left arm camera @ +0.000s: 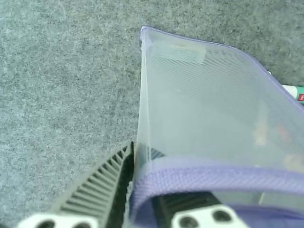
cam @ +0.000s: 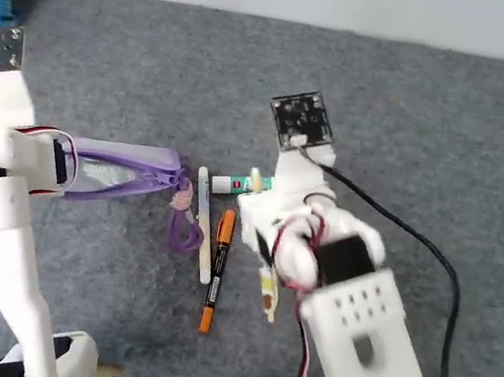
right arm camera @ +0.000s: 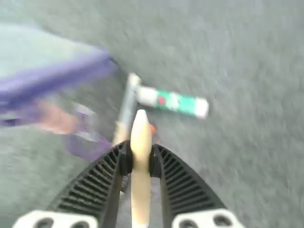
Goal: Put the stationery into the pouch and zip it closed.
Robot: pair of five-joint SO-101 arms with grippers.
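**A:** Grey, felt-like counter (cam: 460, 118) is carrying everything. Where is the pouch sitting?

**B:** The pouch (left arm camera: 204, 109) is lying on the left arm's side. The left end effector (left arm camera: 137, 164) is clamping its purple rim, one finger on each face of the mesh.

**A:** And the right one?

**B:** The right end effector (right arm camera: 141, 154) is pinching a cream pen (right arm camera: 140, 137), with the tip poking out past the pads. A white pen (cam: 204, 224), a marker (cam: 218, 266) and a green tube (cam: 241, 185) are waiting on the counter, just beside the pouch's end.

**A:** How are you expecting these to handle?

**B:** I'm judging the pens to be light, stiff and smooth, so they could be pivoting or sliding in the pads. Gripping them near the middle looks safest. The pouch is looking soft and floppy. I'm guessing its mouth is going to sag unless it is being held at the stiffer zip band.

**A:** Anything you're struggling to see?

**B:** Plenty. I'm not managing to tell whether the zip is open, or where its pull is. A purple strap (cam: 184, 230) is curling over the white pen and muddling that end. The right arm is covering most of the cream pen from above, and the right wrist view is smearing the pouch.
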